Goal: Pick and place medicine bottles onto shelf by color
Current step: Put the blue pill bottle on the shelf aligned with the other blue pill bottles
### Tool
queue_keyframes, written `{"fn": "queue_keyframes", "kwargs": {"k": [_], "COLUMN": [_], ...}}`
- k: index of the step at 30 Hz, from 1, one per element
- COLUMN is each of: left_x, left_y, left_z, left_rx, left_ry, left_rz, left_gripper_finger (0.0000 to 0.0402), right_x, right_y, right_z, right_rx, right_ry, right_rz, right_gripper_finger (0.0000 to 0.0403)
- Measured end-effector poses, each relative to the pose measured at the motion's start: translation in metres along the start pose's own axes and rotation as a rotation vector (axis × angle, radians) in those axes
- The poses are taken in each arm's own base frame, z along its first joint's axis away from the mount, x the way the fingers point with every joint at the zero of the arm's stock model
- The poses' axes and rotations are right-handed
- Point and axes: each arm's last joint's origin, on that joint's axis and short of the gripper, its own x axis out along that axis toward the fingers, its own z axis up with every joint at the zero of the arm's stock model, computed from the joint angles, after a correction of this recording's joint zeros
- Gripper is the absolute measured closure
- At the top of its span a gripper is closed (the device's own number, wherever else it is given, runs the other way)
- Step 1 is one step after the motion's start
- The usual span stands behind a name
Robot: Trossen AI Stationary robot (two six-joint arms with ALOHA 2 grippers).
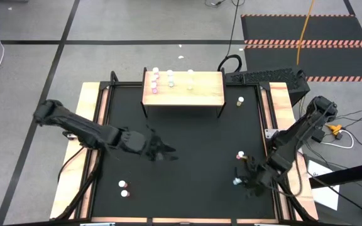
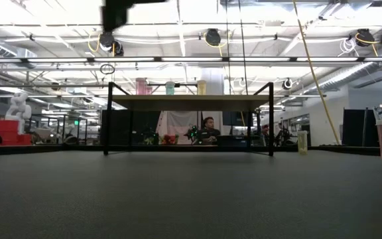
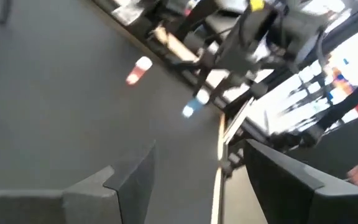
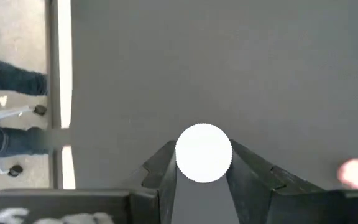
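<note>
The shelf (image 1: 184, 89) stands at the table's far middle with several bottles from its left to just past its middle: pink (image 1: 154, 80), pale (image 1: 170, 78) and yellowish (image 1: 190, 76); it also shows in the low view (image 2: 191, 102). My right gripper (image 1: 247, 180) is low at the table's near right, shut on a pale blue bottle (image 1: 236, 182), whose white cap (image 4: 204, 153) shows between its fingers. A pink bottle (image 1: 241, 155) stands just beyond it. My left gripper (image 1: 163, 151) hangs open and empty (image 3: 197, 186) over the table's middle left. My right gripper has the blue bottle's round white cap (image 4: 180, 155) between its two fingers, one on each side. The fingers (image 4: 247, 171) point down from above. The cap hides the bottle's body and foot, so I cannot tell whether it stands on the table.
A yellow bottle (image 1: 240, 100) stands on the black mat right of the shelf. Two pink bottles (image 1: 124, 188) stand at the near left. Wooden strips (image 1: 80, 157) edge the table on both sides. A person sits in the room behind the table (image 2: 209, 127).
</note>
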Motion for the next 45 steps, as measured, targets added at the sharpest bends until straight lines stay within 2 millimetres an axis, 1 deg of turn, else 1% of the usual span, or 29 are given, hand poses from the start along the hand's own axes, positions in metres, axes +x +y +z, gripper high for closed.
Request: {"fn": "queue_keyframes", "kwargs": {"k": [5,8,10,13,16,19,21,26,29,32,34,39,42,45], "left_x": [-0.051,-0.073,-0.083,-0.088,-0.088,-0.087,-0.093,-0.115,-0.132,-0.143,-0.150,-0.153,-0.149,-0.144], "left_y": [0.005,0.012,0.018,0.027,0.033,0.043,0.053,0.073,0.077,0.081,0.085,0.093,0.098,0.102], "left_z": [0.008,0.007,0.006,0.007,0.013,0.021,0.027,0.048,0.057,0.063,0.066,0.073,0.077,0.082], "left_rx": [0.059,0.095,0.117,0.173,0.239,0.262,0.249,0.180,0.132,0.164,0.159,0.085,0.072,0.115], "left_ry": [0.069,0.102,0.108,0.094,0.094,0.105,0.107,0.029,-0.054,-0.090,-0.120,-0.141,-0.144,-0.127], "left_rz": [0.090,0.185,0.267,0.376,0.409,0.439,0.487,0.578,0.585,0.609,0.630,0.620,0.642,0.633], "left_gripper_finger": [0.0161,0.0161,0.0161,0.0161,0.0161,0.0161,0.0161,0.0161,0.0161,0.0161,0.0161,0.0161,0.0161,0.0161], "right_x": [-0.012,-0.021,-0.026,-0.033,-0.039,-0.046,-0.050,-0.059,-0.064,-0.068,-0.070,-0.079,-0.076,-0.071], "right_y": [-0.016,-0.028,-0.035,-0.045,-0.053,-0.065,-0.077,-0.119,-0.150,-0.181,-0.197,-0.225,-0.236,-0.245], "right_z": [0.050,0.083,0.103,0.136,0.167,0.196,0.211,0.241,0.256,0.271,0.282,0.305,0.316,0.325], "right_rx": [0.040,0.102,0.136,0.158,0.160,0.122,0.101,0.019,-0.002,-0.017,-0.032,-0.079,-0.097,-0.106], "right_ry": [-0.080,-0.149,-0.187,-0.241,-0.275,-0.264,-0.241,-0.219,-0.240,-0.263,-0.276,-0.245,-0.235,-0.254], "right_rz": [-0.008,-0.025,-0.041,-0.063,-0.088,-0.099,-0.108,-0.149,-0.162,-0.181,-0.178,-0.206,-0.225,-0.240], "right_gripper_finger": [0.0290,0.0290,0.0290,0.0289,0.0289,0.0289,0.0289,0.0289,0.0289,0.0289,0.0289,0.0289,0.0289,0.0289]}}
